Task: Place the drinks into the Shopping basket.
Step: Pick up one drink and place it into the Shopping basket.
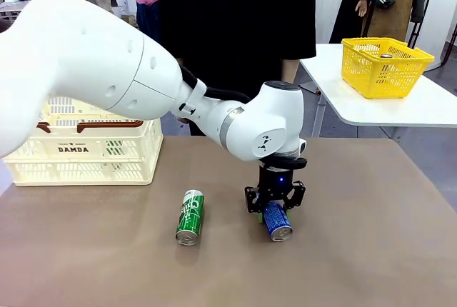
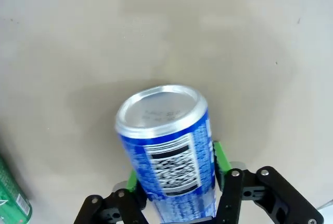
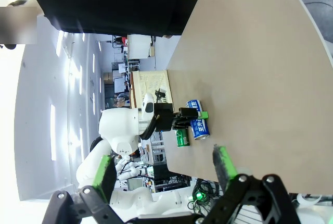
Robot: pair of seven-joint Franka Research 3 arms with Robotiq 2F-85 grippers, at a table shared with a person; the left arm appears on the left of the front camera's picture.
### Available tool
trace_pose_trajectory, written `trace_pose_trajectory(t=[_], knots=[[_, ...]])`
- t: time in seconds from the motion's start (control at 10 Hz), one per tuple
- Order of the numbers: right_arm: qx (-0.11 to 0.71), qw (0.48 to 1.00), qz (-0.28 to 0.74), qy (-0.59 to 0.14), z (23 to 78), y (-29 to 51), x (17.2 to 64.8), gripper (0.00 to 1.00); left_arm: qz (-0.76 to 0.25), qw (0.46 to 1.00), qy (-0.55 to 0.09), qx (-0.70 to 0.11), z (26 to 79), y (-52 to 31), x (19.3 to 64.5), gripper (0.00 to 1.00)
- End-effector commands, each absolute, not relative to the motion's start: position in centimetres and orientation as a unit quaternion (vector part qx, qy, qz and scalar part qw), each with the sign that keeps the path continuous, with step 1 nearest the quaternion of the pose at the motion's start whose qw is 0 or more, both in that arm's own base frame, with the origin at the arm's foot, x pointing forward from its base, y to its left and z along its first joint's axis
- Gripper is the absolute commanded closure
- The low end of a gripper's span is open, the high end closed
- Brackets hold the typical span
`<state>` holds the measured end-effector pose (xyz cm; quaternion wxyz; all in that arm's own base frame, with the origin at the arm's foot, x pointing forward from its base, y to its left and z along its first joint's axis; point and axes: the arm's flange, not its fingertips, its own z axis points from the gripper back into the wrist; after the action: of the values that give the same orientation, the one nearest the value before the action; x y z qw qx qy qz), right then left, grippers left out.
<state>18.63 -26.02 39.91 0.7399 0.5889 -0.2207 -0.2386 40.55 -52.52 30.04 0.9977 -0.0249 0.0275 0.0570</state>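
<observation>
A blue can (image 1: 277,221) lies on its side on the brown table, its silver top facing me. My left gripper (image 1: 274,207) comes straight down over it. In the left wrist view the green pads (image 2: 219,156) press both sides of the blue can (image 2: 166,146), which still rests on the table. A green can (image 1: 190,216) lies to its left, apart from the gripper. The cream Shopping basket (image 1: 78,150) stands at the far left of the table. My right gripper (image 3: 164,164) hangs open high above the table's side, with nothing between its fingers.
A person in black (image 1: 235,14) stands at the far edge of the table. A yellow basket (image 1: 384,68) sits on a white side table (image 1: 400,111) at the back right. Bare tabletop (image 1: 371,235) lies to the right of the cans.
</observation>
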Motion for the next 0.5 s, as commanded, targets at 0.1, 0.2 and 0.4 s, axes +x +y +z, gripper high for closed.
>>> trace_pose_trajectory(t=[0.1,0.2,0.4], knots=[[0.589,0.740,-0.235,-0.224,40.2,-26.0,18.6,0.00,0.060,0.997,0.039,-0.030,30.1,-51.6,40.6,1.00],[0.589,0.740,-0.235,-0.224,40.2,-26.0,18.6,0.00,0.055,0.997,0.041,-0.036,30.2,-51.3,40.6,1.00],[0.589,0.740,-0.235,-0.224,40.2,-26.0,18.6,0.00,0.044,0.997,0.037,-0.048,30.8,-50.8,40.2,1.00]])
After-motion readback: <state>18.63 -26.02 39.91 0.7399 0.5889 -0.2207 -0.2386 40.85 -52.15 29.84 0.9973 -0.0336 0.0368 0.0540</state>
